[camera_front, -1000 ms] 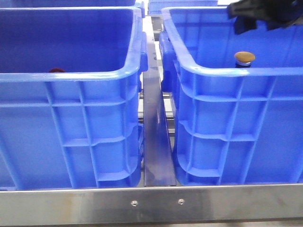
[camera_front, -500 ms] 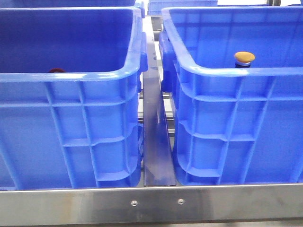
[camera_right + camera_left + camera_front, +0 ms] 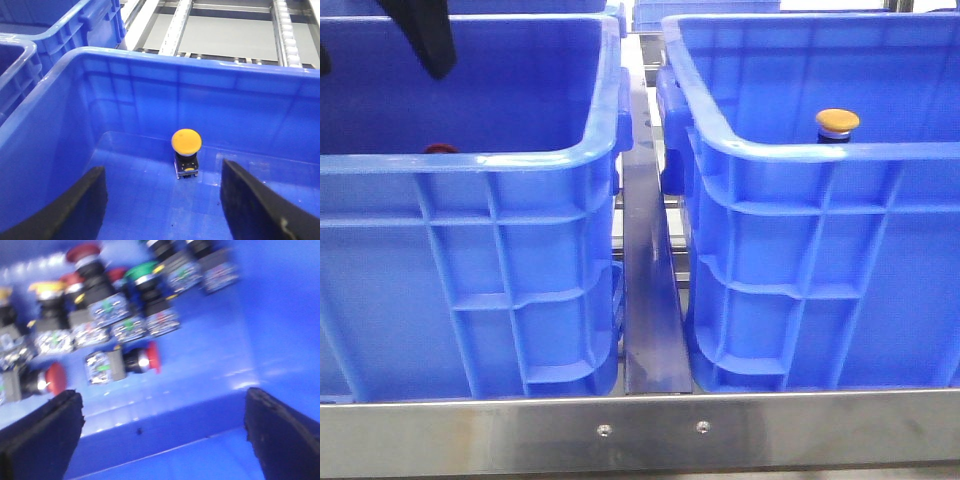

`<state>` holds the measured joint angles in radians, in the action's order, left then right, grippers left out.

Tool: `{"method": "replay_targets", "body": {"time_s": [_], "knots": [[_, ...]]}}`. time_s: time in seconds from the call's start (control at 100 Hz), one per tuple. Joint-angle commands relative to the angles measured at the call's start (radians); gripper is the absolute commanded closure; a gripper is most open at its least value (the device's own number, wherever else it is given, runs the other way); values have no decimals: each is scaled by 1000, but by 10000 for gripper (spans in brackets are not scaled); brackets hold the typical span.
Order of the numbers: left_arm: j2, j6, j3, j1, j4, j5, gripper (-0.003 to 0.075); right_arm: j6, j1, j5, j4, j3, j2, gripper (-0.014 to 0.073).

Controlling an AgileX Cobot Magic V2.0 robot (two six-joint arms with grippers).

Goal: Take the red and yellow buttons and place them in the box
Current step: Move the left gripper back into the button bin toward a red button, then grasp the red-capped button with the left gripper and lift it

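The open, empty left hand (image 3: 162, 440) should be lowered squarely over the lying red button (image 3: 142, 359), clear of its crowded neighbours.

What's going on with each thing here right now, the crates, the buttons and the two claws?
Left crate: upright, holding a pile of buttons.
Red button: lying on its side among the pile.
Right crate: upright, holding one button.
Yellow button: standing upright, alone.
Left gripper: fingers open, holding nothing, above the pile.
Right gripper: fingers open, holding nothing, above the yellow button.
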<state>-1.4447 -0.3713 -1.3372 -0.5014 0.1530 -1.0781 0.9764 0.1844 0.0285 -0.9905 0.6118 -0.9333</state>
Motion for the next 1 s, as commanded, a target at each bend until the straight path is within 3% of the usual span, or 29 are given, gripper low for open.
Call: {"method": "replay_targets", "body": {"time_s": [0.0,0.19,0.53,0.99], "knots": [[-25,-20,-68,40,-12,-4,123,6,-3,35,0,24,18,87],[-142,-20,-133,117,-74,2,123,6,-3,38,0,24,18,87],[-317,26,-206,125,-132,20,123,6,-3,40,0,24,18,87],[-374,26,-213,165,-127,107,158,6,-3,39,0,24,18,87]]}}
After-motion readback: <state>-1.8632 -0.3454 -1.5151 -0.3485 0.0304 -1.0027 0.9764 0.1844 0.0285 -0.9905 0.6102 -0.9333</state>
